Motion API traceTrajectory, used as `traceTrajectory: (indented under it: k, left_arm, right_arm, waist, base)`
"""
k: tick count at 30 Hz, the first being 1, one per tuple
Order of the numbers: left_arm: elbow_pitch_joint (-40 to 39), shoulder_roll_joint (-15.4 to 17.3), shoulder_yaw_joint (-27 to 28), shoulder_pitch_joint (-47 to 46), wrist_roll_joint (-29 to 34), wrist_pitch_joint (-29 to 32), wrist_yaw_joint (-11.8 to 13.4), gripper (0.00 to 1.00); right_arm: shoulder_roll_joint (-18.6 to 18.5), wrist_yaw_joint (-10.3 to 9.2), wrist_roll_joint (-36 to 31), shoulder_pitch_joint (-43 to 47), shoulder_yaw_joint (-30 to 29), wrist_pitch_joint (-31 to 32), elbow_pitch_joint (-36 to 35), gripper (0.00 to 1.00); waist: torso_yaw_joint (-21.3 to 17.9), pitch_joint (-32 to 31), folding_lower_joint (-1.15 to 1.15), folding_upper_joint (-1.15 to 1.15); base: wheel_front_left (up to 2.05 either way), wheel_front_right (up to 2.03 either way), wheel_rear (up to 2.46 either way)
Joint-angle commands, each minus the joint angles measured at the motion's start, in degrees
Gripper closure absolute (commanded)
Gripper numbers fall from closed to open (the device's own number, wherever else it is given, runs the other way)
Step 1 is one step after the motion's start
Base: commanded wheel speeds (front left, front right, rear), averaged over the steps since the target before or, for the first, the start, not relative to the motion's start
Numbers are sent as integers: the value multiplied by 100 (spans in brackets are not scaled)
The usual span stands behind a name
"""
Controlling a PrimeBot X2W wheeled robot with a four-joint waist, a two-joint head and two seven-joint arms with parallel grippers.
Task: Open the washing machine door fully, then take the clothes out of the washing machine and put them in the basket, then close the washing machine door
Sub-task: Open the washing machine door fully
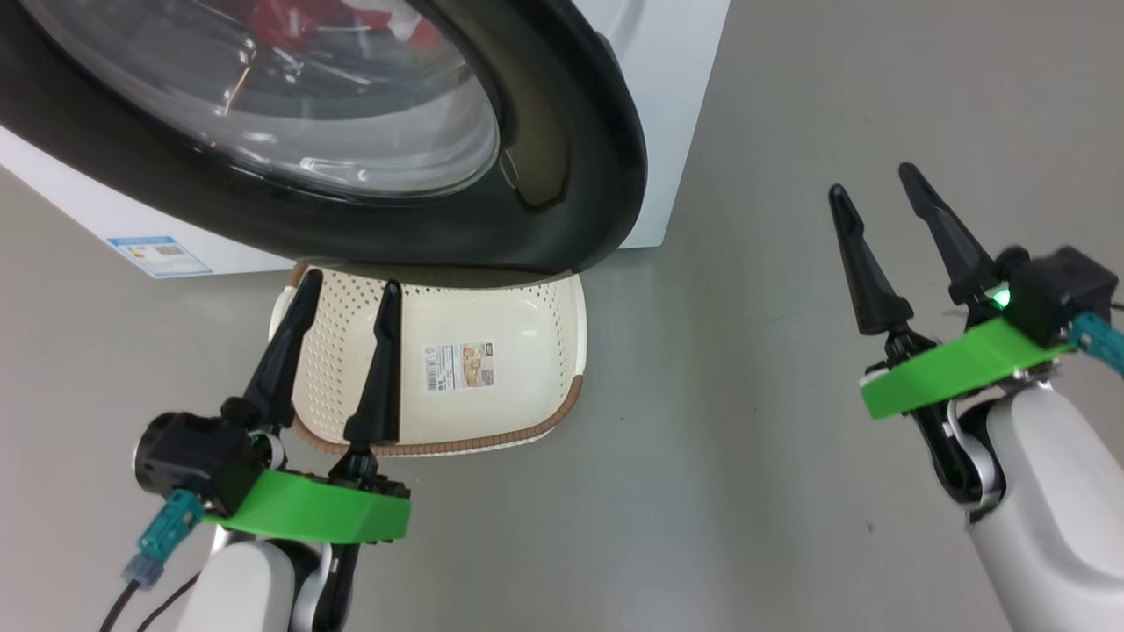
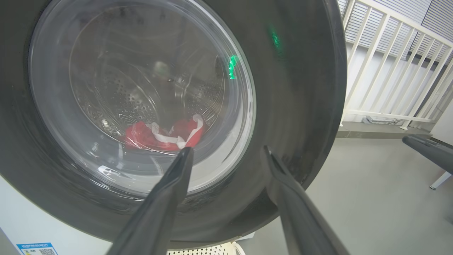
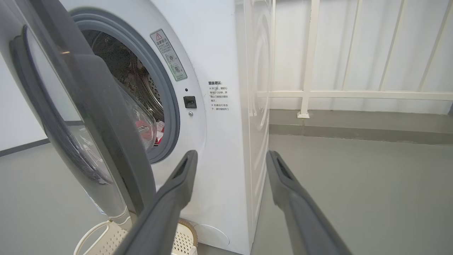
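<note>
While the released left gripper faces the clothes behind the washing machine door, the equally spread right gripper has it edge-on, perhaps half-open, at its left.

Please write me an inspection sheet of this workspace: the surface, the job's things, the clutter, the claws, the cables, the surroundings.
Surface: smooth grey floor.
Job's things: washing machine door partly open; red clothes inside the washing machine; basket empty, on the floor under the door.
Clutter: nothing seen.
Claws: left claw open, empty, pointing at the door; right claw open, empty, right of the machine.
Cables: dark cable with teal plug at the left wrist.
Surroundings: white railing beyond the machine.
</note>
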Motion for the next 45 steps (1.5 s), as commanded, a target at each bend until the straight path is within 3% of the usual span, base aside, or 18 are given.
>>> traceTrajectory:
  k: [1, 6, 13, 40, 41, 42, 43, 45]
  left_arm:
    - [-130, 99, 197, 94, 67, -45, -39, 0]
    - [-151, 99, 229, 157, 91, -45, -50, 0]
    - [-187, 99, 257, 191, 87, -45, -57, 0]
    - [-206, 99, 277, 227, 122, -45, -33, 0]
    - [-205, 99, 277, 225, 124, -45, -31, 0]
    - [-207, 99, 278, 221, 125, -45, -29, 0]
    - [-208, 99, 277, 214, 125, -45, -27, 0]
    - [-213, 99, 274, 197, 121, -45, -22, 0]
  right_arm:
    - [79, 43, -249, 199, -84, -35, -310, 0]
    - [398, 43, -851, 704, -497, -35, -906, 0]
    - [558, 43, -1038, 1121, -750, -35, -1280, 0]
    - [517, 43, -861, 1287, -612, -36, -1233, 0]
    - [515, 43, -856, 1265, -596, -36, -1208, 38]
    - [525, 43, -821, 1236, -587, -36, -1166, 62]
    - [540, 43, -744, 1196, -560, -36, -1103, 100]
    - [575, 43, -473, 1050, -480, -36, -942, 100]
  waist:
    - [-15, -38, 0, 0]
    - [-17, -90, 0, 0]
    - [11, -105, 0, 0]
    - [16, -56, 0, 0]
    - [15, -52, 0, 0]
    - [14, -43, 0, 0]
    - [16, -34, 0, 0]
    - [19, -6, 0, 0]
  base:
    - [0, 0, 0]
    - [0, 0, 0]
    - [0, 0, 0]
    - [0, 0, 0]
    - [0, 0, 0]
    - [0, 0, 0]
    - [0, 0, 0]
    - [0, 0, 0]
